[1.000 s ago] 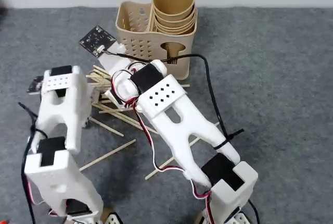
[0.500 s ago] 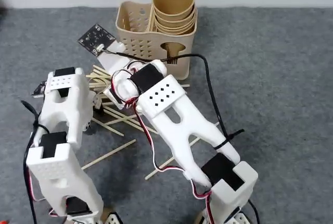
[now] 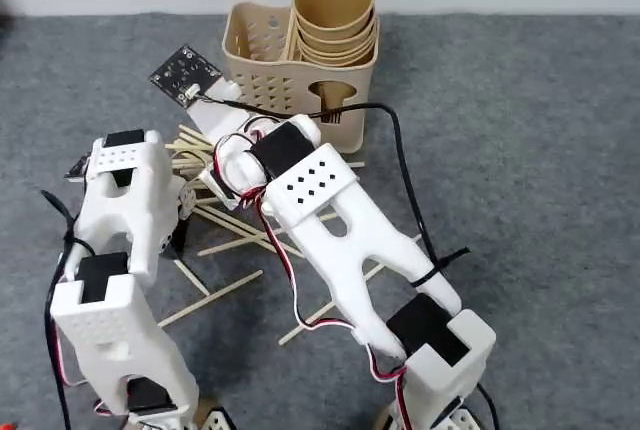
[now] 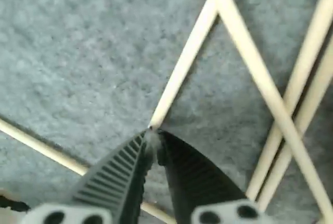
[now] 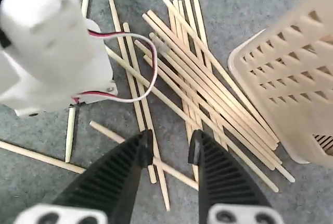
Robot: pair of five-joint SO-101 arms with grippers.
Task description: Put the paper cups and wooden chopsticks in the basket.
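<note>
A beige basket (image 3: 290, 80) stands at the back with a stack of paper cups (image 3: 335, 10) in its right compartment. Wooden chopsticks (image 3: 230, 222) lie scattered on the grey mat in front of it. In the left wrist view my left gripper (image 4: 154, 136) is shut on the tip of one chopstick (image 4: 187, 60), low over the mat. It sits at the left edge of the pile (image 3: 181, 233). My right gripper (image 5: 169, 148) hangs open above the bundled chopsticks (image 5: 208, 94), beside the basket's corner (image 5: 291, 94), with nothing between its fingers.
Loose chopsticks (image 3: 212, 295) lie towards the front, one partly under the right arm (image 3: 330, 305). A black cable (image 3: 405, 180) runs from the basket front along the right arm. The left arm's white body (image 5: 52, 41) is close to the right gripper. Open mat lies to the right.
The left arm has drawn slightly back towards the front. A short chopstick by its gripper has swung to a new angle and shifted nearer. The right arm has not moved.
</note>
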